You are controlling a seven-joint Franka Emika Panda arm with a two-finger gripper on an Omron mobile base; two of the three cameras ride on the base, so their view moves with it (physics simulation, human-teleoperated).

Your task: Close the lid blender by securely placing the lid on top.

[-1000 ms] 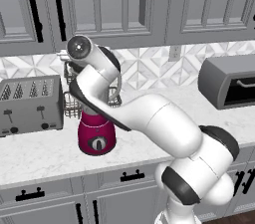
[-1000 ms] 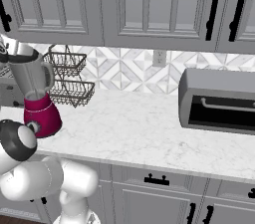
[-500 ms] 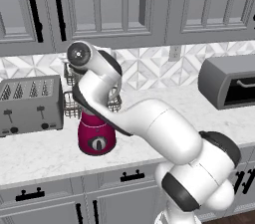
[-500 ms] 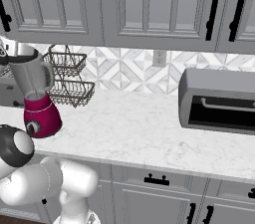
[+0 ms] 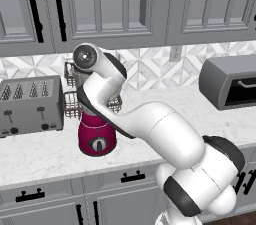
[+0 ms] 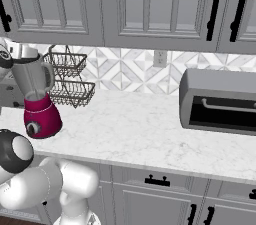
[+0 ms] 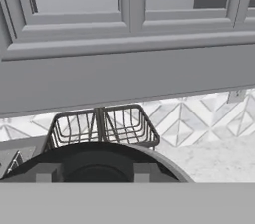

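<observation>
Tool state I cannot tell; its tips sit just behind the lid (image 7: 97,161), whose dark disc lies directly ahead, apparently atop the blender (image 6: 37,100) jar. To finish well, I judge: press straight down, centred, avoiding tilt.

You have the blender (image 5: 97,138) standing on the counter (image 6: 150,134), near its front edge. To its left in the left base view sits the toaster (image 5: 31,105), apart from it. Behind the blender, against the wall, stands a wire rack (image 6: 70,76) with 2 baskets, 1 above the other. Far to the right, well apart from the blender, the oven (image 6: 220,101) sits on the same counter. Cabinets (image 6: 125,4) hang above all of them. In the hand view the lid (image 7: 94,163) lies in front of the rack's upper basket.
</observation>
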